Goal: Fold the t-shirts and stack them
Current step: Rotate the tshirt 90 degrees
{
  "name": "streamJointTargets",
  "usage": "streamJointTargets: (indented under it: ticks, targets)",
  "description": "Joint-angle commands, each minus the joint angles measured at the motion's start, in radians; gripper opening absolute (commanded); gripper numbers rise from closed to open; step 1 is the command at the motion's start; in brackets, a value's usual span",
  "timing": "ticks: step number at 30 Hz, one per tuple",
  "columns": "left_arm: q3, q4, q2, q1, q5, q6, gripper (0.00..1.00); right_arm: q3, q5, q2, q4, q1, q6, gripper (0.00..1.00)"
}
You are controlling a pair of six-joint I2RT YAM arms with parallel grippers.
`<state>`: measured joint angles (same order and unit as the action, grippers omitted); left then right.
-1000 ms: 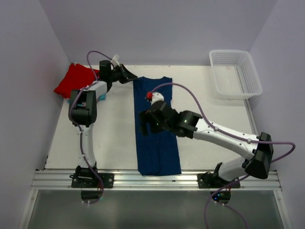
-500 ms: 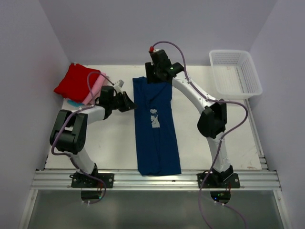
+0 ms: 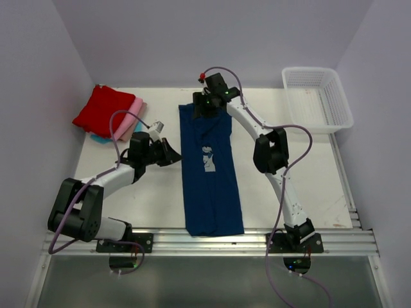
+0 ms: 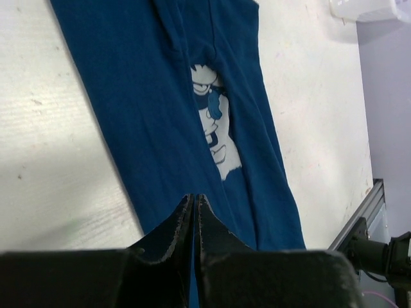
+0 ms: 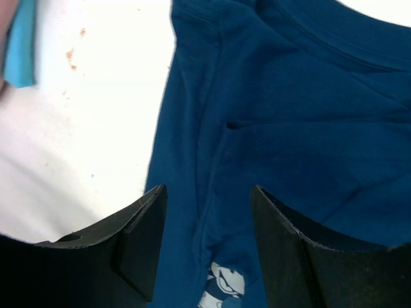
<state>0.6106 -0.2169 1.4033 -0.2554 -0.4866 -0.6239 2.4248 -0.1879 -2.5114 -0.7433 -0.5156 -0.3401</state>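
A navy t-shirt (image 3: 212,186) lies as a long narrow strip down the middle of the table, its pale cartoon print (image 3: 207,158) facing up. My left gripper (image 3: 172,154) is shut at the strip's left edge, level with the print. In the left wrist view its gripper (image 4: 194,197) shows no cloth between the tips, and the navy t-shirt (image 4: 148,96) lies beyond them. My right gripper (image 3: 203,108) hovers open over the collar end. The right wrist view shows the gripper (image 5: 209,199) spread above the navy t-shirt (image 5: 308,147). Folded red, pink and teal t-shirts (image 3: 106,111) are stacked at the far left.
A white mesh basket (image 3: 317,99) stands at the far right corner. The bare white table (image 3: 295,167) lies right of the shirt, and a metal rail (image 3: 205,242) runs along the near edge. A strip of teal cloth (image 5: 19,45) shows at the right wrist view's left edge.
My right arm swung from the shirt's middle to its far collar end, its jaws narrowing somewhat. My left arm drew back along the shirt's left edge, still shut.
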Motion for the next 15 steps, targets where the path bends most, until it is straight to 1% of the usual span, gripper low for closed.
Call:
streamJointTargets:
  ticks: [1, 3, 4, 8, 15]
  targets:
    - [-0.047, -0.026, -0.044, -0.021, 0.029, 0.013, 0.06, 0.085, -0.137, -0.036, 0.041, 0.000, -0.013, 0.59]
    - [-0.067, -0.032, -0.055, -0.030, 0.034, 0.007, 0.05, 0.091, -0.162, -0.052, 0.061, 0.002, -0.022, 0.57]
    - [-0.069, -0.033, -0.055, -0.031, 0.033, 0.004, 0.05, 0.091, -0.160, -0.066, 0.067, 0.002, -0.026, 0.56]
    - [-0.081, -0.039, -0.061, -0.041, 0.028, -0.005, 0.04, 0.099, -0.148, -0.098, 0.087, 0.002, -0.028, 0.55]
    - [-0.091, -0.035, -0.081, -0.047, 0.025, -0.005, 0.04, 0.115, -0.027, -0.130, 0.105, 0.002, 0.009, 0.54]
